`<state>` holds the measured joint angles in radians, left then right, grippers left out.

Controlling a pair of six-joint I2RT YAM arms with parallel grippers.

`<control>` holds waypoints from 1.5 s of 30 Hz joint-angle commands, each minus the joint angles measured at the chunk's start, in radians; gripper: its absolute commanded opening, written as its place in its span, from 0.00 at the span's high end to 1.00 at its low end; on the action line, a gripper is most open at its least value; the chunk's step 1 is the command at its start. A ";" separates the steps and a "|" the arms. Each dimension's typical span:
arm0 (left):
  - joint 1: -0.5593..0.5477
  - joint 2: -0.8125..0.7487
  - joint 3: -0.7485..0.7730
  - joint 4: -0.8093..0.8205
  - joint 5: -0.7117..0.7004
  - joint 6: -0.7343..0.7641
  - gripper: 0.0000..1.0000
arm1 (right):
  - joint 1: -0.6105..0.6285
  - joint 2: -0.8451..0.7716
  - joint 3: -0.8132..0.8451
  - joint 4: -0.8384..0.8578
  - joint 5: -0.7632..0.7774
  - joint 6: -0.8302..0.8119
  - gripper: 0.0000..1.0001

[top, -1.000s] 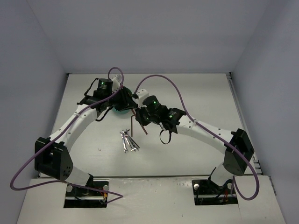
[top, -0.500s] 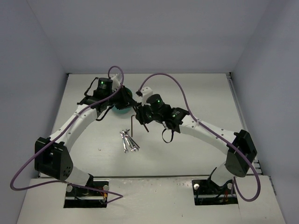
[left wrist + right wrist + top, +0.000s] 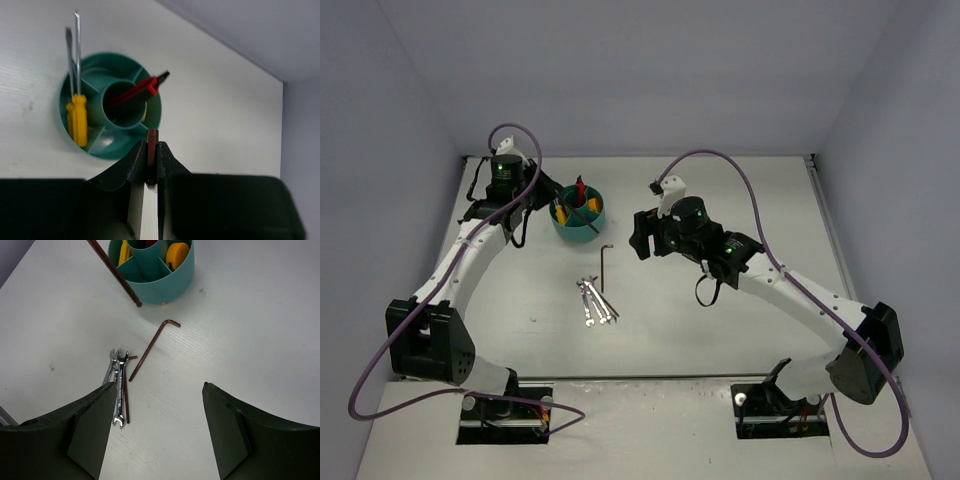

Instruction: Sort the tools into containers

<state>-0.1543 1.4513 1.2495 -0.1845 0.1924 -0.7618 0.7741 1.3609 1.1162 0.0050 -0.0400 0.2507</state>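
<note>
Your arms have parted from their huddle at mid-table. The right gripper has sprung wide and holds nothing, while the left gripper has swung off to the bowl, jaws pinched narrow on the held key. That looks like a handover done, with the drop into the bowl next. The loose key lies flat between the bowl and the wrenches, ahead of the right jaws and well apart from them.

Top view: fixed camera above and behind the arm bases, looking down on the table. Left wrist view: close, past the left hand onto the teal organiser. Right wrist view: higher, sharing organiser and wrenches with the top view.
</note>
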 commanded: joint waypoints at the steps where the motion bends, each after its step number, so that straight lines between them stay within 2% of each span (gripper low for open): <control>1: 0.004 -0.030 0.023 0.227 -0.144 -0.023 1.00 | -0.013 -0.052 -0.022 0.058 0.011 0.018 0.33; 5: 0.003 -0.020 0.021 0.294 -0.177 -0.023 1.00 | -0.021 -0.059 -0.029 0.055 0.003 0.016 0.33; 10: 0.004 0.004 0.008 0.298 -0.214 0.007 1.00 | -0.031 -0.054 -0.032 0.054 0.000 0.011 0.33; 19: 0.001 0.038 -0.044 0.314 -0.206 0.018 1.00 | -0.035 -0.032 -0.029 0.055 -0.008 0.013 0.33; 33: -0.034 0.070 -0.156 0.450 -0.240 0.054 1.00 | -0.034 -0.009 -0.050 0.056 -0.018 0.037 0.33; 39: -0.036 0.094 -0.163 0.446 -0.222 0.063 0.92 | -0.026 0.037 -0.042 0.055 0.033 0.077 0.34; 43: -0.037 0.071 -0.189 0.442 -0.221 0.074 0.75 | -0.009 0.082 -0.021 0.049 0.068 0.123 0.35; 45: -0.037 0.059 -0.201 0.442 -0.222 0.077 0.70 | 0.000 0.107 -0.015 0.047 0.089 0.140 0.36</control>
<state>-0.1852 1.5701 1.0506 0.1706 -0.0290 -0.7061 0.7540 1.4324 1.0620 0.0042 -0.0202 0.3354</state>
